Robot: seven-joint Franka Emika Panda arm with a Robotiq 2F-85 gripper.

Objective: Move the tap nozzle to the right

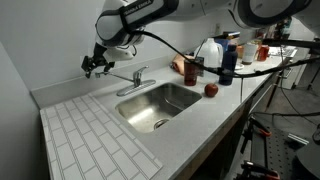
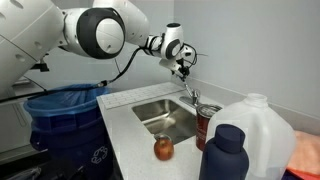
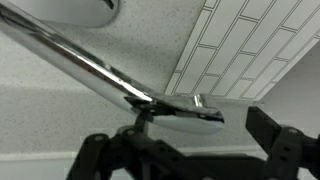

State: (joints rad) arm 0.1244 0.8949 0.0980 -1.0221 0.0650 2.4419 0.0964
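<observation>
The black robot gripper point(image 3: 185, 140) is hanging w/ its fingers apart, holding nothing, just above the long shiny chrome tap nozzle point(image 3: 80, 60) at the far edge of the steel sink point(image 1: 165, 105). It's prob needing to go lower & be pushing the nozzle slowly right

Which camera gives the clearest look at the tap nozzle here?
The wrist view: the tap nozzle fills the frame as a long chrome bar beyond the open pincer, though its far end runs out of frame. In both exterior views the tap nozzle is a clear but smaller chrome spout.
</observation>
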